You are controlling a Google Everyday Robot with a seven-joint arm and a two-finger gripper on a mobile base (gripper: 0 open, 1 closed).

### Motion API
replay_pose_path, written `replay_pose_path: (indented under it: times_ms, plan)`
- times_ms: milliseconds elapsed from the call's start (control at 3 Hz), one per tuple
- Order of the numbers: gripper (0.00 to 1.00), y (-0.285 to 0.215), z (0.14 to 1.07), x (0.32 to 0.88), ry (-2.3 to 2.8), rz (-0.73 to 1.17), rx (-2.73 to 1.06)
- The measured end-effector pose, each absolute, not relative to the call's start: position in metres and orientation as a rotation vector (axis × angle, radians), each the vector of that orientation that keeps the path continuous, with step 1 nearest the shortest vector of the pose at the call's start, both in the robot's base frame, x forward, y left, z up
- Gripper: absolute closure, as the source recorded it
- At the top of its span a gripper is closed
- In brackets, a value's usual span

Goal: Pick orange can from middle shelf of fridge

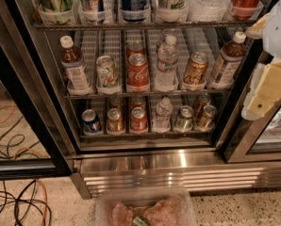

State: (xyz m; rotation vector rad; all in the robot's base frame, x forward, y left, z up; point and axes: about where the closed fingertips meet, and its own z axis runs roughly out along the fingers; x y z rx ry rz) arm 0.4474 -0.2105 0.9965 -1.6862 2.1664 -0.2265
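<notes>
The orange can [195, 69] stands in a clear front cup on the middle shelf [145, 94] of the open fridge [145, 161], fifth lane from the left. It sits between a clear water bottle [166, 62] and a brown white-capped bottle [227, 60]. A red Coca-Cola can [137, 72] and a white-and-green can [107, 72] stand further left. My gripper [263, 98], white and cream, hangs at the right edge in front of the fridge's right frame. It is to the right of the orange can and slightly lower, apart from it.
The top shelf [145, 25] holds cans and bottles; the bottom shelf [145, 132] holds several cans. The glass door [18, 126] stands open at the left. Cables [18, 206] lie on the floor. A clear tray [145, 211] sits at the bottom centre.
</notes>
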Motion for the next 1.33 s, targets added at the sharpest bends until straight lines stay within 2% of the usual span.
replay_pose_path:
  times_ms: [333,667,1000,1333]
  plan:
    - [0.13,-0.2105,0.9966,0.4474,2.166,-0.227,-1.686]
    - [0.42,-0.2105,0.9966,0.4474,2.166,-0.227,-1.686]
    - [0.30,-0.2105,0.9966,0.4474,2.166,-0.227,-1.686]
    - [0.06,-0.2105,0.9966,0.4474,2.166,-0.227,-1.686]
